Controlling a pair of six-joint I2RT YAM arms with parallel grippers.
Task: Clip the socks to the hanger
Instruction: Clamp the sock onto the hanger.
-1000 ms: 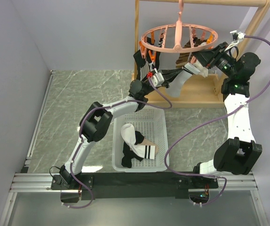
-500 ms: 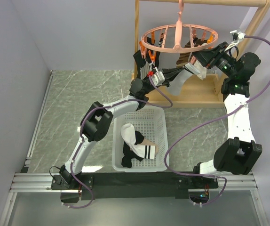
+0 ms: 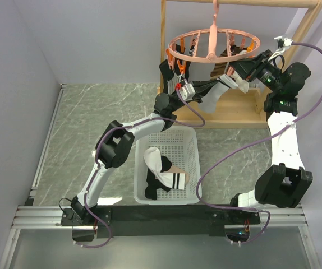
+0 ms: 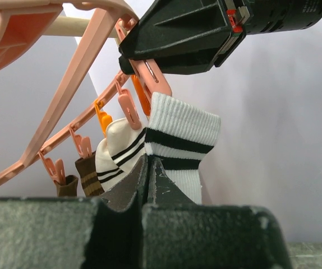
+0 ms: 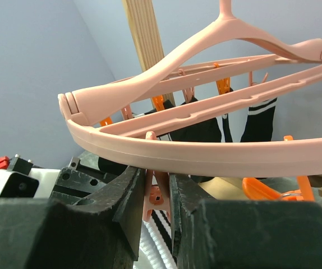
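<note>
The pink ring hanger (image 3: 211, 47) hangs from the wooden rack. My left gripper (image 3: 206, 91) is shut on a white sock with black stripes (image 3: 215, 100) and holds its cuff (image 4: 179, 137) up against a pink clip (image 4: 156, 81). Its fingertips (image 4: 162, 178) are pressed together on the fabric. My right gripper (image 3: 238, 66) is shut on that clip (image 5: 160, 196), just under the ring's rim (image 5: 206, 157), with the striped cuff (image 5: 156, 246) below. The right gripper also shows at the top of the left wrist view (image 4: 183, 33). Other socks hang clipped: white (image 4: 119, 148), brown (image 4: 88, 174) and black (image 5: 197, 128).
A white mesh basket (image 3: 193, 162) near the arm bases holds several more socks (image 3: 164, 175). The light wooden rack (image 3: 239, 115) stands at the back right, with walls close behind and at the left. The table is grey marble (image 3: 93, 112).
My left gripper has stayed still at the hanger with the sock. The right gripper stays on the clip.
</note>
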